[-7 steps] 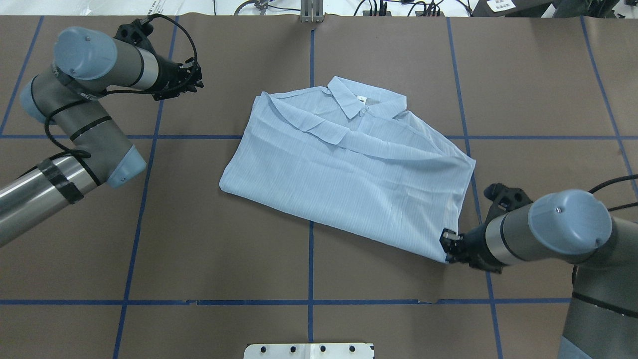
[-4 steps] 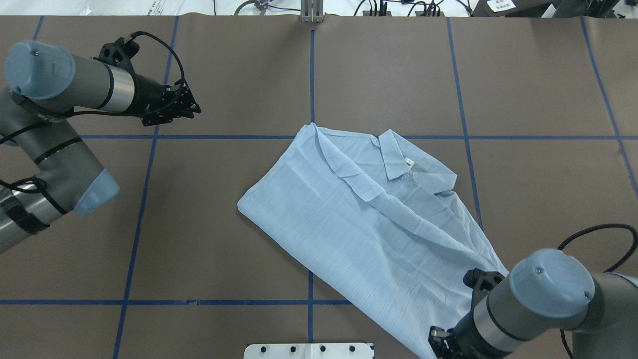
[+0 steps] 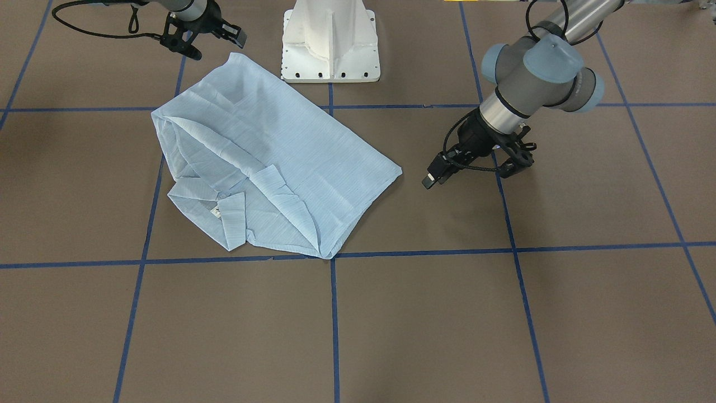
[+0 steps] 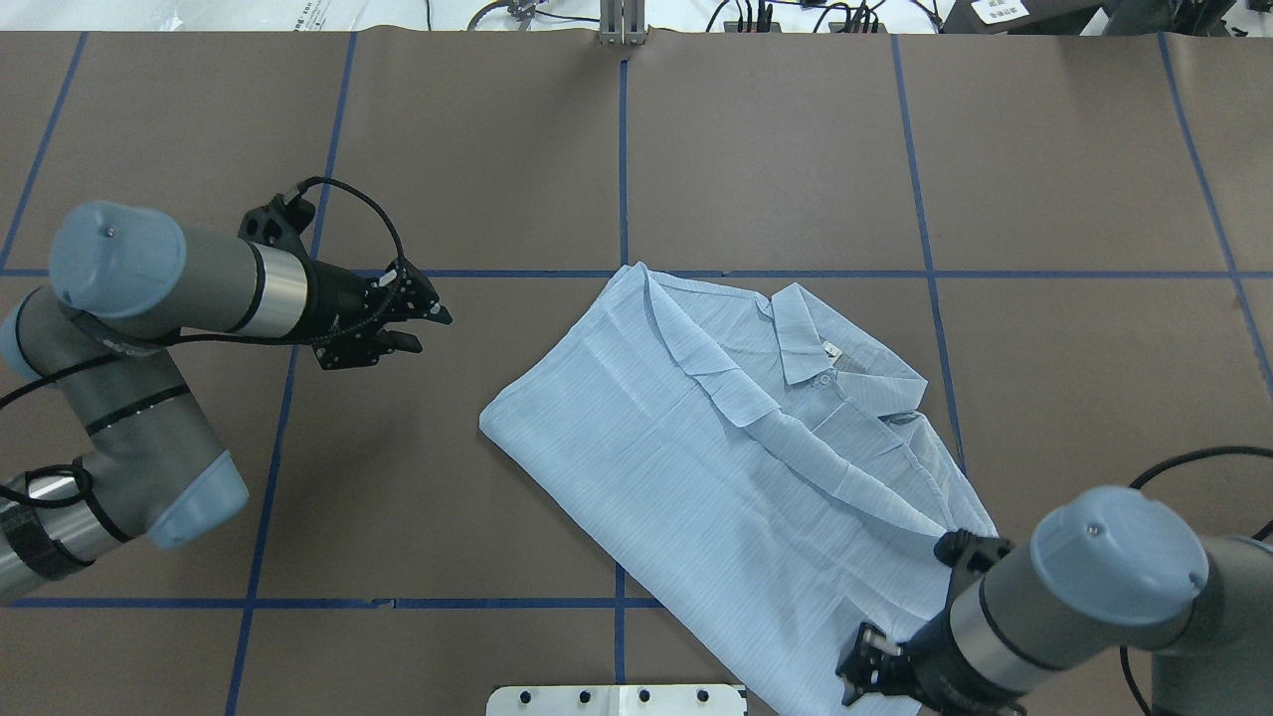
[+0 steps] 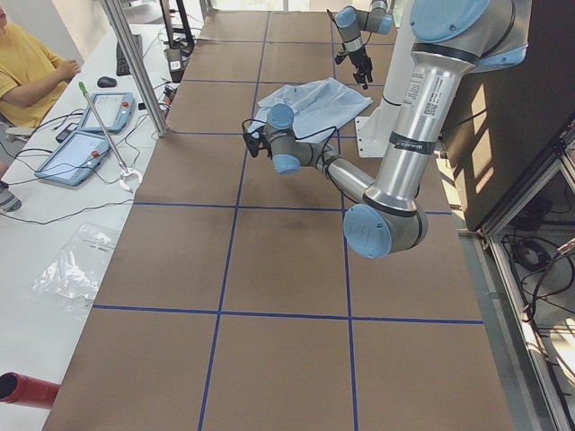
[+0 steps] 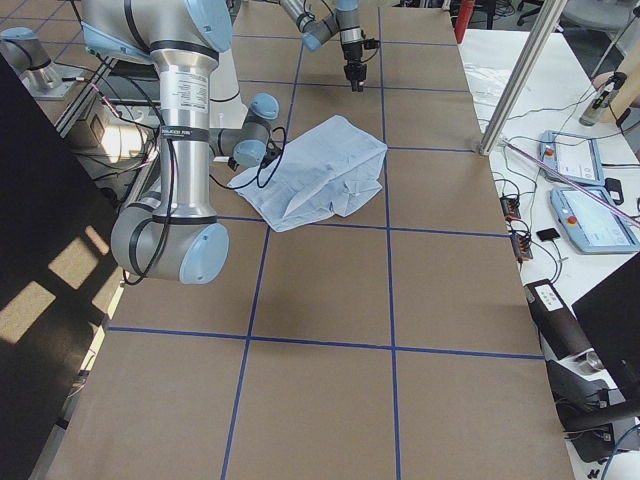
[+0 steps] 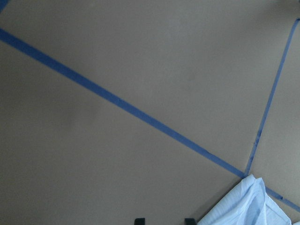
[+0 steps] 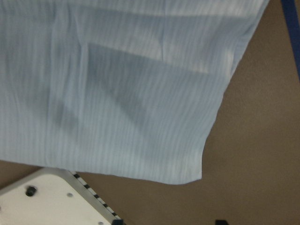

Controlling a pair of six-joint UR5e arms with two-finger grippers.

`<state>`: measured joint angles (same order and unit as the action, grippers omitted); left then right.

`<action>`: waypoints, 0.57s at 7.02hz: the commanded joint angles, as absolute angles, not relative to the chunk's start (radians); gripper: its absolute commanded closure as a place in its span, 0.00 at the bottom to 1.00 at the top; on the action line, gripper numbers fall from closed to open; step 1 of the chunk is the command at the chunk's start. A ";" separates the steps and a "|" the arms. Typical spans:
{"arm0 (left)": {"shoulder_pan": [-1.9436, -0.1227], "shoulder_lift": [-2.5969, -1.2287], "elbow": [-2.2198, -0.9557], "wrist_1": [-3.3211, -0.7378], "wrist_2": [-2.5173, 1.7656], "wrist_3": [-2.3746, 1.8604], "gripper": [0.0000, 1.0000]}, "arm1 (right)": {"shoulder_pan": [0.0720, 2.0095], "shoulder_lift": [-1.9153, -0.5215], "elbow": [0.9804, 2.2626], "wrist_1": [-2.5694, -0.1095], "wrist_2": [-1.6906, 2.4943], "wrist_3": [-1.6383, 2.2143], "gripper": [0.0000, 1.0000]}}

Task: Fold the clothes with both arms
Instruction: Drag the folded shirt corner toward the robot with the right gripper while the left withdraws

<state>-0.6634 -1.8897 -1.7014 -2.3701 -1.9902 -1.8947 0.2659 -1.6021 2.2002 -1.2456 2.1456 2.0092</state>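
Observation:
The pale-blue striped shirt [image 4: 716, 467] lies folded and skewed on the brown table, collar and neck label [image 4: 833, 351] facing up. It also shows in the front view [image 3: 268, 151]. My right gripper [image 4: 857, 678] hovers over the shirt's near corner with its fingers apart. In the right wrist view that corner [image 8: 187, 164] lies loose on the table, clear of the fingers. My left gripper [image 4: 426, 328] is open and empty, a short way left of the shirt's left corner. It also shows in the front view [image 3: 432, 178]. The left wrist view shows a shirt edge [image 7: 248, 206].
The white pedestal base [image 4: 617, 699] sits at the near table edge beside the shirt's near corner [image 8: 47, 201]. Blue tape lines [image 4: 288, 438] grid the brown cover. An operator [image 5: 27, 67] and tablets sit beyond the far edge.
The right gripper pulled the shirt toward the robot and turned it, then let go of the corner. The left arm swung down and in toward the shirt's left side.

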 commanded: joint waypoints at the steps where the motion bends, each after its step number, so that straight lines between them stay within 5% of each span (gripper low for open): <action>1: -0.531 -1.897 -1.709 -2.295 -1.878 -1.960 0.23 | 0.546 -1.519 2.096 -1.246 2.132 1.997 0.00; 4: -0.456 -1.937 -1.687 -2.243 -1.853 -1.962 0.23 | 0.692 -1.414 1.953 -1.249 2.076 1.895 0.00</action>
